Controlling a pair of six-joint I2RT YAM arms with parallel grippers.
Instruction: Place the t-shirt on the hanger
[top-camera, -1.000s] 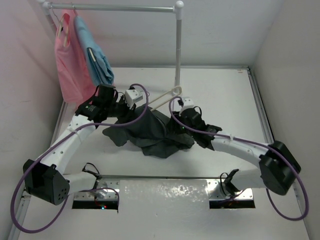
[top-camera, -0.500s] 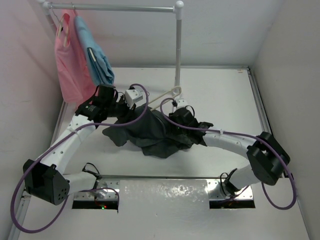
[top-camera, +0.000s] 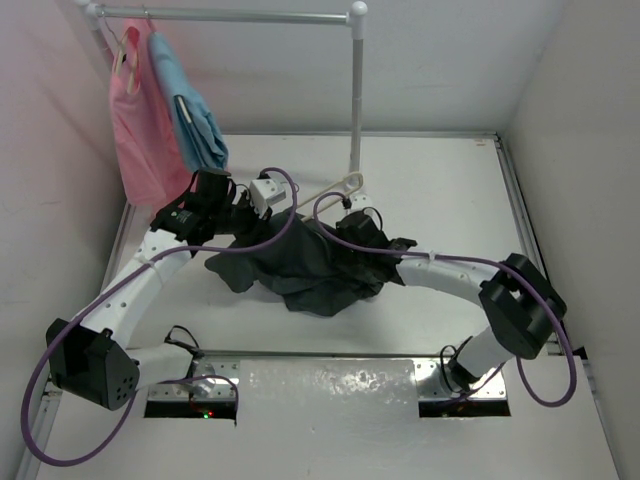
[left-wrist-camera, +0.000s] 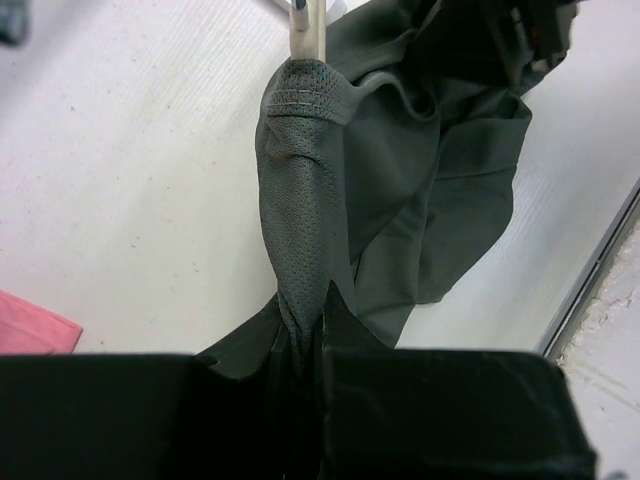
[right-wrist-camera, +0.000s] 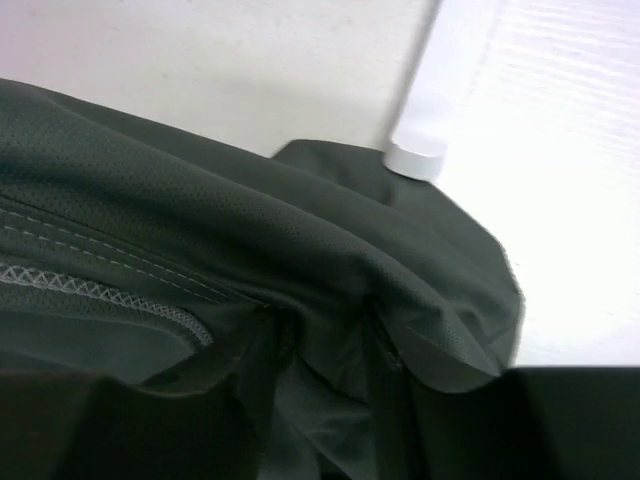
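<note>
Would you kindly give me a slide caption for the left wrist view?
The left gripper pinches a twisted bunch of the dark t-shirt, pale hanger showing above.

White table (top-camera: 440, 180), pale walls (top-camera: 450, 70), grey pipe rail (top-camera: 250, 15) at back — pink garment (top-camera: 135, 130), light blue garment (top-camera: 197, 128) hanging

This is a robotics lab test cell. A left arm (top-camera: 140, 280) and a right arm (top-camera: 450, 272), both white, are bolted on metal plates (top-camera: 190, 395) at the near edge of a white tabletop (top-camera: 450, 190). Plain white walls (top-camera: 590, 120) box it in, and purple cables (top-camera: 35, 400) loop off the arms. The furnishings read as staged props: a pipe rail (top-camera: 250, 15) at the far edge carrying a pink garment (top-camera: 135, 120) and a light blue garment (top-camera: 195, 120), plus a t-shirt (top-camera: 300, 265) and a hanger (top-camera: 335, 190) mid-tabletop.
</note>
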